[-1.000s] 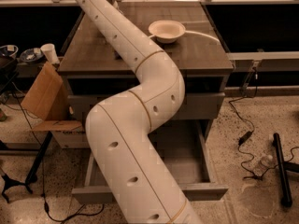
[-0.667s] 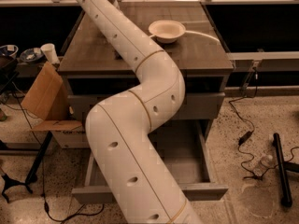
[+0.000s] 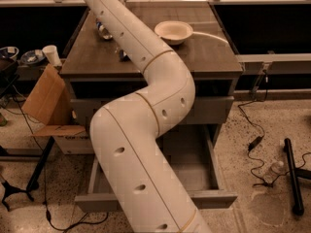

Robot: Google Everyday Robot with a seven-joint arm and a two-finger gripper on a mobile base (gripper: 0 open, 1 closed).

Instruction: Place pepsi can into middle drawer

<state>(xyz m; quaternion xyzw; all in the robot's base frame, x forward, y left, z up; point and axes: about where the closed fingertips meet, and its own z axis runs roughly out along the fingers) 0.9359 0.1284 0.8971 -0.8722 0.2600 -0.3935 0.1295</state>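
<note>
A small can with a silvery end, likely the pepsi can, is just over the cabinet top at the back left, partly hidden behind my arm. The middle drawer is pulled open below the closed top drawer. Its grey tray shows nothing in the part that my arm does not cover. My arm runs from the bottom of the view up over the cabinet top and leaves the picture at the top left. My gripper is by the can, mostly hidden behind my arm.
A white bowl sits on the cabinet top. A small dark blue thing peeks out beside my arm. A cardboard box and a white cup are at the left. Cables and a black bar lie on the floor at the right.
</note>
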